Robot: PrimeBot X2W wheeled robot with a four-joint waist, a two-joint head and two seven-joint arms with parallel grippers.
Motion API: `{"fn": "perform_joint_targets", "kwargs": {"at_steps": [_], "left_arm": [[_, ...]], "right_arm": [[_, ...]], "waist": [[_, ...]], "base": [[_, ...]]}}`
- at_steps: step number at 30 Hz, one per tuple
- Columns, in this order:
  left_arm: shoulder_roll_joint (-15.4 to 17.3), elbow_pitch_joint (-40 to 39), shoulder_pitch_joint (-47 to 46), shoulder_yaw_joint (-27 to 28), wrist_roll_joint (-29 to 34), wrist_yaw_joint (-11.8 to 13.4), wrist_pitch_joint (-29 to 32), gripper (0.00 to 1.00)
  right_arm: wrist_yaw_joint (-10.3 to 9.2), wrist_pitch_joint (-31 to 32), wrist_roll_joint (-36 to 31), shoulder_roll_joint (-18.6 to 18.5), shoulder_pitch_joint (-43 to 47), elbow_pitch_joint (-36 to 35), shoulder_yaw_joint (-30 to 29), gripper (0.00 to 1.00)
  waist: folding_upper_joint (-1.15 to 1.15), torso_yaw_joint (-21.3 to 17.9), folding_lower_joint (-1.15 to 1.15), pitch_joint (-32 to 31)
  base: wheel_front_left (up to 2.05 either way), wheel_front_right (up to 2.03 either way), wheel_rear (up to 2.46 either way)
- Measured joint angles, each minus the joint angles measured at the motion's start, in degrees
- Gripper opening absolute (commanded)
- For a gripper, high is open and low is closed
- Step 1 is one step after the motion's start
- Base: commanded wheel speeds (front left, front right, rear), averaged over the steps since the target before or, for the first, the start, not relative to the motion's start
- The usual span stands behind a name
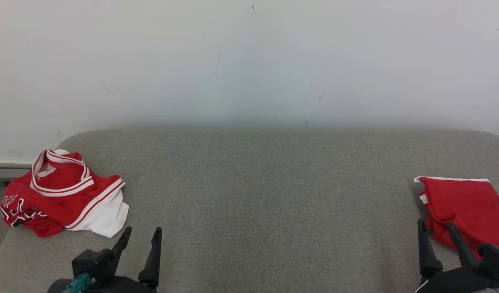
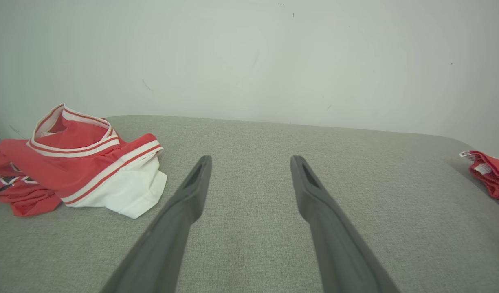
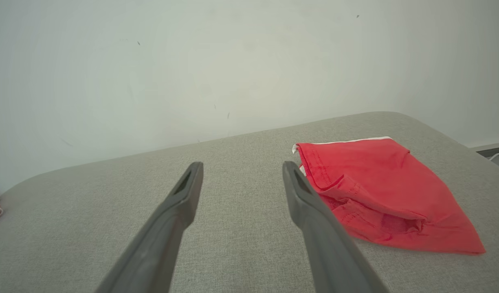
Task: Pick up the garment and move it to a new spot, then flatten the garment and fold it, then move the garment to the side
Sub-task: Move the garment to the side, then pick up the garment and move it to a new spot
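Open grey surface (image 1: 273, 203) in the middle, crumpled jersey (image 1: 62, 191) far left, folded red garment (image 1: 465, 207) far right (wall (image 1: 249, 61) behind)

A grey fabric surface (image 1: 273, 195) with rounded far corners stretched wide. Behind it stood a white wall (image 1: 249, 61) flecked with small dark scuffs (image 1: 320, 97). A pale ledge (image 1: 9, 165) ran low at the far left.

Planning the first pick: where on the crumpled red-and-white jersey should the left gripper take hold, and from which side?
Probably the white flap of the jersey, the corner nearest the open left gripper: it sticks out loose from the heap. Come from its near right side, low over the grey surface.
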Motion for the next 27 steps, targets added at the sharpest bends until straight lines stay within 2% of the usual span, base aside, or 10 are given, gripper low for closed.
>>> {"fn": "perform_joint_targets", "kwargs": {"at_steps": [14,27], "left_arm": [[-0.6,-0.01,-0.34,-0.64,1.19,0.0,1.53,1.0],[-0.09,-0.74,-0.48,-0.03,2.72,0.0,2.44,1.0]], "right_arm": [[-0.18,0.09,1.13,-0.02,0.83,-0.56,-0.71,1.0],[0.11,0.77,1.45,0.93,1.73,-0.59,1.04,1.0]], "waist": [[0.0,2.62,0.0,0.21],[0.0,10.58,0.01,0.8]], "base": [[0.0,0.0,0.0],[0.0,0.0,0.0]]}}
